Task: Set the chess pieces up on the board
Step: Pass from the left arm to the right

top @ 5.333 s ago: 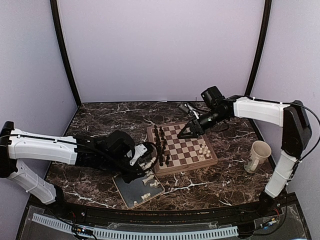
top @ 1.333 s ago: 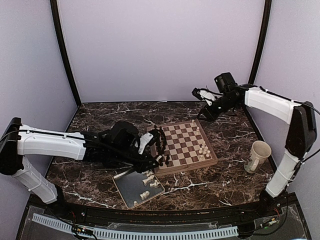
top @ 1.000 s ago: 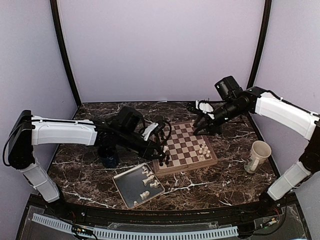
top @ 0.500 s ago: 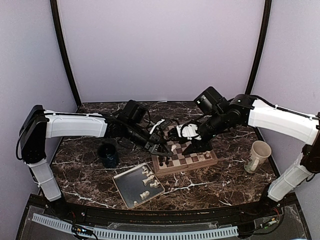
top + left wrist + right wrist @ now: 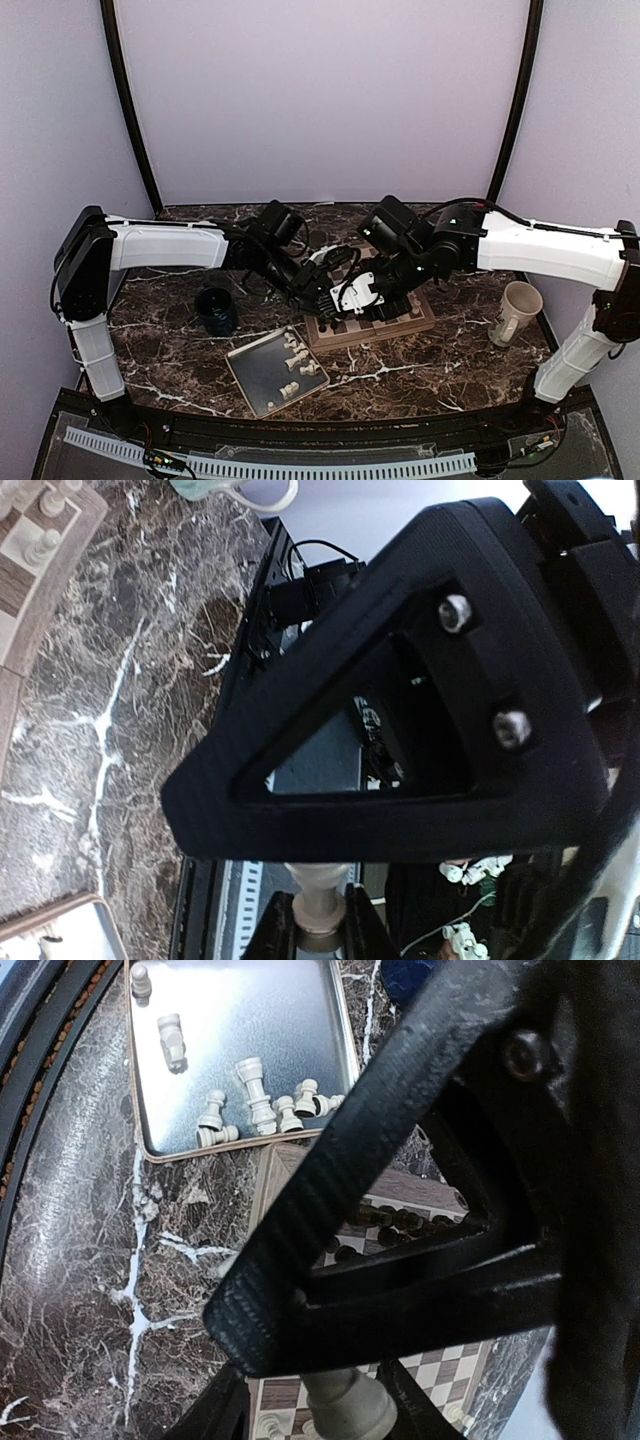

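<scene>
Both arms meet well above the near-left part of the board [image 5: 375, 334] — reads to me as a hand-off. Left gripper [image 5: 325, 291] is clamped on a cream piece [image 5: 320, 908]; its wrist view shows the fingers tight on both sides of the base. Can't tell which piece it is. Right gripper [image 5: 351, 298] straddles a cream piece in its own wrist view, likely the same one, but a gap shows on one side, so I can't tell whether it's gripping or only bracketing.

My guess at why: the loose cream pieces [image 5: 255, 1100] lie tumbled in the metal tray [image 5: 252, 378] just near-left of the board, on the left arm's side. The standing cream ones [image 5: 42, 542] sit on the board's right edge — right arm's reach. Dark pieces [image 5: 385, 1222] line the left edge.

Surface is a dark marble-look table [image 5: 160, 350] with white veins. A dark blue cup [image 5: 215, 310] sits left of the board, a cream mug [image 5: 515, 312] well off to the right. Pale lilac walls with black corner posts close the cell.
</scene>
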Action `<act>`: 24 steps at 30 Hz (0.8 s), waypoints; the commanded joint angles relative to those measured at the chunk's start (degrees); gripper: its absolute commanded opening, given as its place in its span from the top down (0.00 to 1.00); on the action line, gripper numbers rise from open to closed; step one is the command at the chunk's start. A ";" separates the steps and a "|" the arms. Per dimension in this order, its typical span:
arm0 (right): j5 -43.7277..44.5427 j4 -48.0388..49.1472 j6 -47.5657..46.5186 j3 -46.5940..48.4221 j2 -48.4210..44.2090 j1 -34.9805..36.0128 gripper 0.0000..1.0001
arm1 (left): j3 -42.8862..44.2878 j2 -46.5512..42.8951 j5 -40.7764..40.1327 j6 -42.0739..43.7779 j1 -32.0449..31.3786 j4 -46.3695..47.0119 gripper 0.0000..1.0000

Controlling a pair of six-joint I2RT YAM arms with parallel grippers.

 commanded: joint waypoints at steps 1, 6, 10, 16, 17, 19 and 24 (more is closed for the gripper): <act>3.11 2.33 -2.03 1.50 1.12 1.64 0.61 | 2.17 0.05 4.46 1.55 -0.21 -5.12 0.93; 3.12 1.88 -2.15 1.50 1.00 2.57 0.77 | 2.36 0.84 5.88 0.35 -0.15 -4.98 0.93; 3.40 1.67 -1.68 1.43 0.77 2.80 0.88 | 3.22 1.62 6.92 -0.34 0.09 -5.20 0.94; 3.97 3.58 0.13 -0.22 -0.11 2.80 0.77 | 3.12 2.01 7.99 -1.10 0.64 -4.95 0.95; 4.33 4.32 0.20 -0.58 -0.31 2.81 0.70 | 3.10 2.21 8.36 -1.10 0.64 -5.00 0.95; 4.66 4.71 0.11 0.12 -0.13 2.81 0.67 | 3.30 2.61 8.96 -1.22 0.64 -4.95 0.96; 2.34 3.83 -0.06 3.36 1.10 3.10 0.64 | 3.85 3.29 9.50 -1.85 0.64 -4.88 0.95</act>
